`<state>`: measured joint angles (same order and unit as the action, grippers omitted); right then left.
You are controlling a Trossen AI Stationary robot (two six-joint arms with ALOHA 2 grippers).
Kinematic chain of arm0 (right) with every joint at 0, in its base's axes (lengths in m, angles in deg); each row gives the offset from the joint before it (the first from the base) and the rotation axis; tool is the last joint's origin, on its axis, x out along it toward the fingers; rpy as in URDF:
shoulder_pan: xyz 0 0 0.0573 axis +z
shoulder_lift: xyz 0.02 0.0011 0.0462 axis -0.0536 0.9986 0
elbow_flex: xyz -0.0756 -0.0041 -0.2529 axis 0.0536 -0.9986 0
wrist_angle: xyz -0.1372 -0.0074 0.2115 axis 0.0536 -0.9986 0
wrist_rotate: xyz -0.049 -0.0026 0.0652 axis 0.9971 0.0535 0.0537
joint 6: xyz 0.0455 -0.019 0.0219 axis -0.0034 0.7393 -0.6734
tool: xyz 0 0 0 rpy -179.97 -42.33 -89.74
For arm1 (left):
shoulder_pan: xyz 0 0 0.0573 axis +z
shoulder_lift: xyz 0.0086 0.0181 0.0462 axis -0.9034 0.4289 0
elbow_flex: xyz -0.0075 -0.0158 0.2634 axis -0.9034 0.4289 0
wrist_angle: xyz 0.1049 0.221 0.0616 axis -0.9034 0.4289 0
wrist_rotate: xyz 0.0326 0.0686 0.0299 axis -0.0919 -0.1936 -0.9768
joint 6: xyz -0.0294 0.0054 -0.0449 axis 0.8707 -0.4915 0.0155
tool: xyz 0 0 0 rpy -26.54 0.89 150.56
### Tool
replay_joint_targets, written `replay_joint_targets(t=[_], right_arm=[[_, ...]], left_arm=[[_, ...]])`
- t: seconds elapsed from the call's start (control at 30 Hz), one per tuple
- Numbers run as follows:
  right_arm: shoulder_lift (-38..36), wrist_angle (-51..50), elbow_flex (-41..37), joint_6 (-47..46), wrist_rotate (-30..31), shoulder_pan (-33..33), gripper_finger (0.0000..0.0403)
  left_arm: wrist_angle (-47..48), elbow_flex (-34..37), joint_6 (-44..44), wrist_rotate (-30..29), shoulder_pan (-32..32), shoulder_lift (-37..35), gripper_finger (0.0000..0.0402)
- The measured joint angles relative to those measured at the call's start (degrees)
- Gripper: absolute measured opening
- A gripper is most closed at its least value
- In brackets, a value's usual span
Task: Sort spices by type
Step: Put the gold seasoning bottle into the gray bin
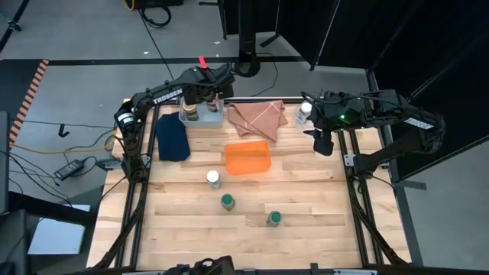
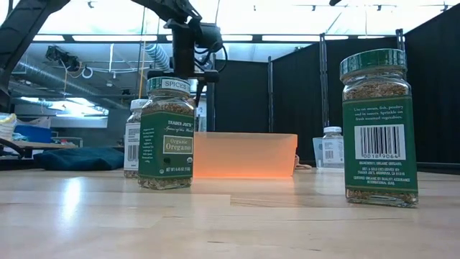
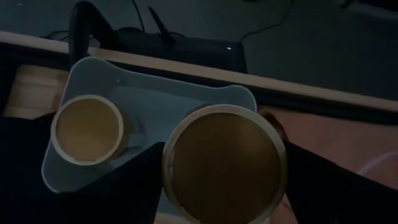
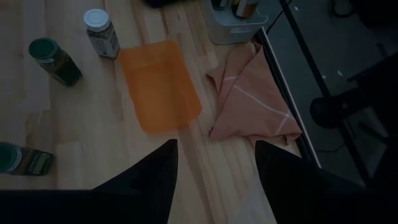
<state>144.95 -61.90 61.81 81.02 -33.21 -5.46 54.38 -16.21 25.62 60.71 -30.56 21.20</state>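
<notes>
Left gripper [image 3: 221,186] clasping tan-capped jar [image 3: 224,163] — above grey bin [image 3: 93,68]

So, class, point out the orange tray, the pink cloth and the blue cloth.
Orange tray [image 1: 247,159], high view, middle of its floor.
Pink cloth [image 1: 257,118], high view, centre of the folds.
Blue cloth [image 1: 172,138], high view, its middle.

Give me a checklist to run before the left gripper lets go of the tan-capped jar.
1. Held tan-capped jar is over the grey bin: ok.
2. Jar is seated on the bin floor: cannot tell.
3. Other tan-capped jar is in the bin, apart from the held one: ok.
4. Right gripper is open, empty and off to the side: ok.
5. Green-capped jars and white-capped jars are grouped: not ok.
</notes>
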Motion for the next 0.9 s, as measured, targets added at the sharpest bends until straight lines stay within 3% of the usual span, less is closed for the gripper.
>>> replay_joint_targets(t=[0.9], right_arm=[[0.0, 0.0, 0.0, 0.37, -0.98, 0.0, 0.0222]], left_arm=[[1.97, -0.04, 7.21, 0.38, 0.02, 5.6, 0.0278]])
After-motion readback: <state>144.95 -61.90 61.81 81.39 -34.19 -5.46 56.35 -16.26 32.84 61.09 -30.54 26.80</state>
